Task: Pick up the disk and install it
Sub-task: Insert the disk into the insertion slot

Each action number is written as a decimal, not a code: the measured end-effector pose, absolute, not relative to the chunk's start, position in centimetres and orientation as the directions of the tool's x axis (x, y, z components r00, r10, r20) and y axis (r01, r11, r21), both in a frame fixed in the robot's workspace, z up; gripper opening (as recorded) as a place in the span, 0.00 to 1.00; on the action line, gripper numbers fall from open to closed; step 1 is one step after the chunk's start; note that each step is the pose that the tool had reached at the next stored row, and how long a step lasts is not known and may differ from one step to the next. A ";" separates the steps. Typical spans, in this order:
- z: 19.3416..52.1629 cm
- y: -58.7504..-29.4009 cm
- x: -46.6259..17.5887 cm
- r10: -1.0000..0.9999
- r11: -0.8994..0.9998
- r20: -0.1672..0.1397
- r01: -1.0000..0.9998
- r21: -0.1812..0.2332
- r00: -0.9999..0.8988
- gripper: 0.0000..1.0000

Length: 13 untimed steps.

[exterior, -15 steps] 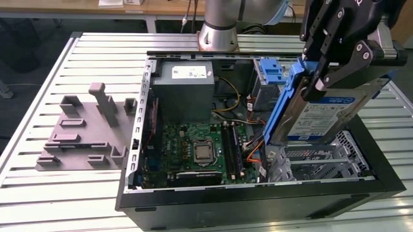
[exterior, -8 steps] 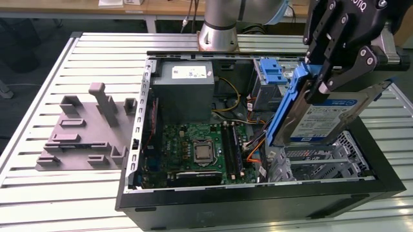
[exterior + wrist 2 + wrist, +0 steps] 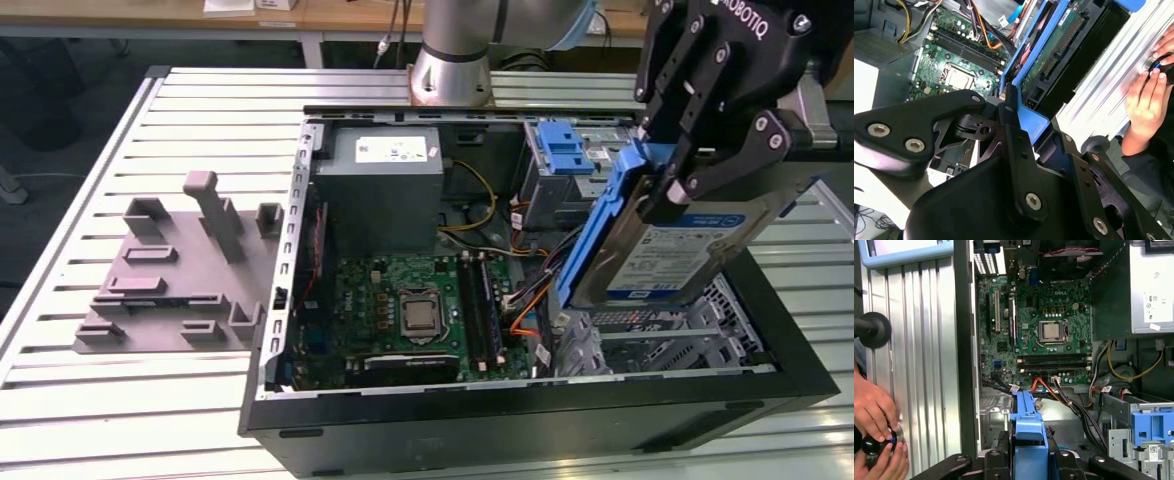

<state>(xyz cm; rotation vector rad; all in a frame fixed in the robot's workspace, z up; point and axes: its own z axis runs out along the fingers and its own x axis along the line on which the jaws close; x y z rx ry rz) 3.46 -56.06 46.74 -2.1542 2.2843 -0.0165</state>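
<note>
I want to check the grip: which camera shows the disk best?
The exterior view: the disk shows its labelled face and blue carrier there, tilted, clamped in the gripper above the open case. The first wrist view shows the disk edge-on; the second wrist view, its circuit-board underside.

Silver disk (image 3: pixel 701 245) with white-and-blue label (image 3: pixel 667 272) in blue carrier (image 3: pixel 595 228), black tool (image 3: pixel 674 190), green motherboard (image 3: pixel 400 300)

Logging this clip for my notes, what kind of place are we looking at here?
Probably a robotics lab workbench: a slatted aluminium table carries an open computer case, and a robot arm's end effector holds the disk above it.
</note>
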 end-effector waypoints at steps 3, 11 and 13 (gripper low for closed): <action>46.6 -56.1 3.9 -0.998 0.059 0.006 -0.998 -0.009 -0.059 0.36; 46.2 -56.6 4.3 -0.998 0.059 0.006 -0.998 -0.009 -0.059 0.36; 46.1 -56.6 4.5 -0.998 0.059 0.006 -0.998 -0.009 -0.059 0.36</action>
